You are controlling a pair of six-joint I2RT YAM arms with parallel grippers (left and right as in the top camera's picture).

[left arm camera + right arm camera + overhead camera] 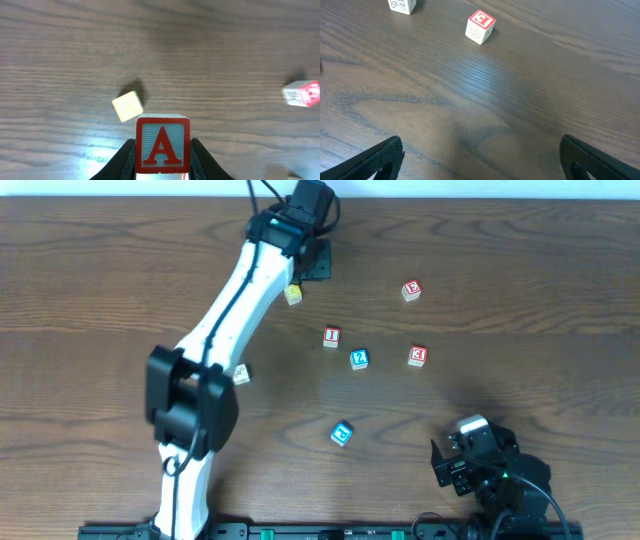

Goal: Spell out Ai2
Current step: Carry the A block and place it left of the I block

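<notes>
Only wrist shows left hand [163, 159] clamping A block [162, 144].

"A" block [162, 145], "1" block [331, 336], blue "2" block [359, 359], "3" block [418, 355]

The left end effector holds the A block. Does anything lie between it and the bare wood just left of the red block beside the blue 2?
Yes: a small yellow block lies close by the A block, roughly on that line toward the red block. The rest of the path looks bare.
</notes>
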